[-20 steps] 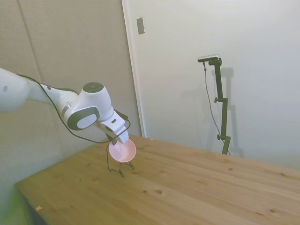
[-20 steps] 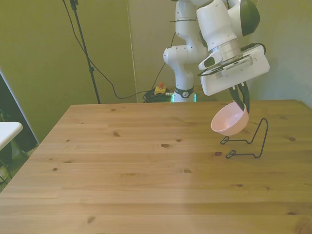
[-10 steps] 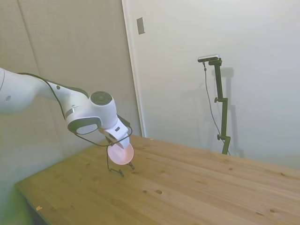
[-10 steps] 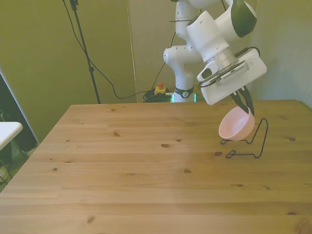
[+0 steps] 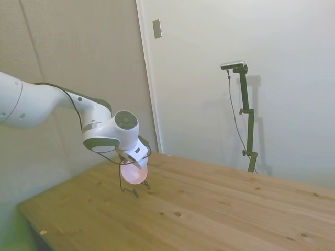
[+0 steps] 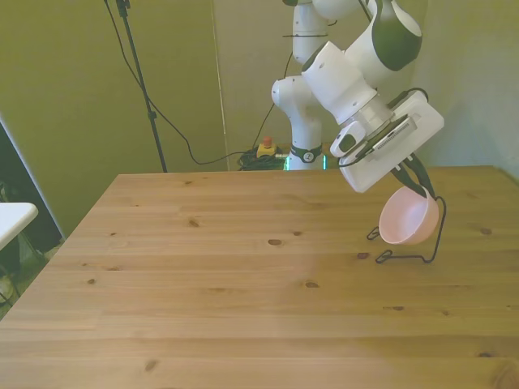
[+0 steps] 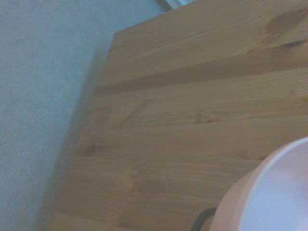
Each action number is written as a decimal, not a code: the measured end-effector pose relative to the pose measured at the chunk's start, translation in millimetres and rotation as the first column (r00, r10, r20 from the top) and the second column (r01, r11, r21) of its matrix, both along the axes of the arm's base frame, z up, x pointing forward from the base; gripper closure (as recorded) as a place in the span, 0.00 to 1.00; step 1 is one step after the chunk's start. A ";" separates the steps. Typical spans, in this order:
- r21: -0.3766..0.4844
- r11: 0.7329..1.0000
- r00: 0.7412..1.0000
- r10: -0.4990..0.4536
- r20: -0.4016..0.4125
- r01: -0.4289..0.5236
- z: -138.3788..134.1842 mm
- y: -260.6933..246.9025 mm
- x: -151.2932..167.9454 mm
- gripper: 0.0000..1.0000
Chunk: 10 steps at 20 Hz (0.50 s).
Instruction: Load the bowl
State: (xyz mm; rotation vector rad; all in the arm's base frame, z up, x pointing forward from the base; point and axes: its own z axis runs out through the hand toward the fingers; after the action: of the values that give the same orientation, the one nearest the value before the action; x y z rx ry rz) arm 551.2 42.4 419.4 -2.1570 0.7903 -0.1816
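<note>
The pale pink bowl hangs tilted on its side, its rim held by my gripper, which is shut on it. It sits just over the thin black wire rack at the front view's right. From the side the bowl shows its open face, with the rack right below and behind it and my gripper at its upper rim. In the wrist view part of the bowl fills one corner above the wooden table.
The wooden table stretches wide toward the front view's left. The rack stands near the table's edge beside the wall. A white object sits off the table at the front view's left.
The arm has carried the bowl lower and toward the front view's right, from beside the rack to right over it. The bowl has tipped further onto its side.
</note>
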 end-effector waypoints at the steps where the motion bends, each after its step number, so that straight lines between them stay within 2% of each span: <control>1: 0.013 1.000 1.000 0.005 0.002 -0.005 -2.3 -0.1 0.2 1.00; 10: 0.058 0.998 1.000 0.024 0.010 -0.025 -16.2 -6.3 4.2 1.00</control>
State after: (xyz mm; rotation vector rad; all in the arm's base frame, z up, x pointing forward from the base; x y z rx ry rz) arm 555.4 36.0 403.2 -2.1089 0.7546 -0.1549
